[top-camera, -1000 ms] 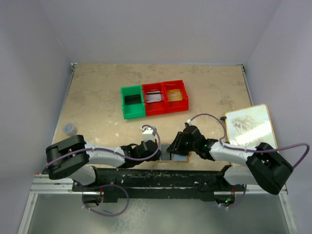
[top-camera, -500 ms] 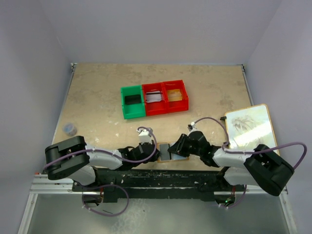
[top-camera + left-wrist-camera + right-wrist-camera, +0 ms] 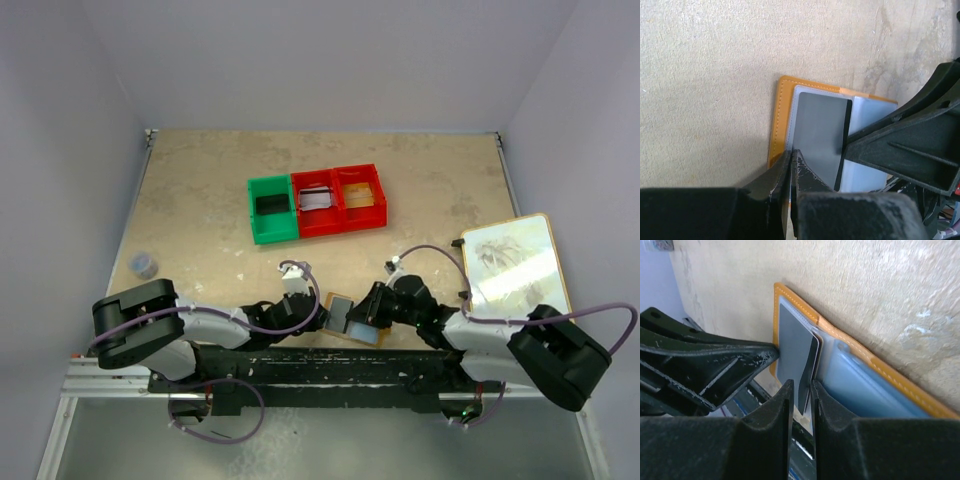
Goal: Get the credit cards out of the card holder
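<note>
- right gripper (image 3: 801, 385): jaws almost together, only a narrow slot between them.
- dark edge of a grey card (image 3: 820, 135) sits in that slot, tilted up off the pocket. It looks close against one finger; cannot tell whether the card is actually clamped.
- left gripper (image 3: 792, 154): fully closed, with nothing between the fingers. Tips rest against the card holder (image 3: 781, 107) at its 9 o'clock edge in the left wrist view, right where the grey card's edge lies.
- card holder: open flat on the table (image 3: 200, 200), orange-tan outside down. In the top view it is at the table's 6 o'clock, close to the near edge, between the two grippers: left one at its 9 o'clock, right one at its 3 o'clock.
- grey card lies on the holder half nearer the left gripper; the other half shows a pale blue-grey pocket (image 3: 865, 385).
- three bins in a row at the holder's 12 o'clock, well apart from it: green bin (image 3: 252, 212), middle red bin (image 3: 318, 228), end red bin (image 3: 381, 200).
- middle red bin has a pale card (image 3: 317, 200) in it, end red bin a tan card (image 3: 360, 197); the green bin's floor is dark, and I cannot tell what it holds.
- white tan-edged board (image 3: 512, 262) is at the table's 3 o'clock.
</note>
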You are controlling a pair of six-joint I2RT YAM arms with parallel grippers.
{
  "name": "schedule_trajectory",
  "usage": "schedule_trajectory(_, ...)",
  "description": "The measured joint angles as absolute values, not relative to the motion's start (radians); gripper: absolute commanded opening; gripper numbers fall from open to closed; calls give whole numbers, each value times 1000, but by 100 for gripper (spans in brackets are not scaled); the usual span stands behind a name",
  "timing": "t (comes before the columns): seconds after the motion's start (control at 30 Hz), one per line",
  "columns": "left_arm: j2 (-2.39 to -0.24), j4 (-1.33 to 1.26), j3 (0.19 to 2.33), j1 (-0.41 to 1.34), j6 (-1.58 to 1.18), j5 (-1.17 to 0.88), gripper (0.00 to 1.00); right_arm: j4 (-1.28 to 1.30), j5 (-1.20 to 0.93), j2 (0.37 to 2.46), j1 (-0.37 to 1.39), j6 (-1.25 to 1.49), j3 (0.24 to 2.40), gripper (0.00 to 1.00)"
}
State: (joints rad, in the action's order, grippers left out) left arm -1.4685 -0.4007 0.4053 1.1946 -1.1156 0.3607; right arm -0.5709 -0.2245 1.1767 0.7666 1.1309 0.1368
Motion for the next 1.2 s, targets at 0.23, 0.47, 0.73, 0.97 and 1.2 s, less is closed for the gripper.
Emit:
schedule_trajectory(0.23, -1469, -403, 405, 1195, -1116, 364, 0, -577, -215, 1204, 772, 1237, 125, 22)
schedule_trajectory(0.47, -1469, -403, 405, 1194, -1115, 374, 0, -408, -163, 1216, 780, 1300, 214, 25)
schedule_trajectory(0.73, -1471, -408, 405, 1194, -1116, 370, 0, -275, -83, 1201, 799, 1318, 274, 28)
schedule_trajectory(0.97, -1472, -410, 400, 1193, -1115, 382, 0, -417, -108, 1264, 790, 1299, 251, 22)
schedule_trajectory(1.2, -1470, -413, 397, 1193, -1115, 396, 0, -633, -126, 1288, 780, 1283, 167, 14)
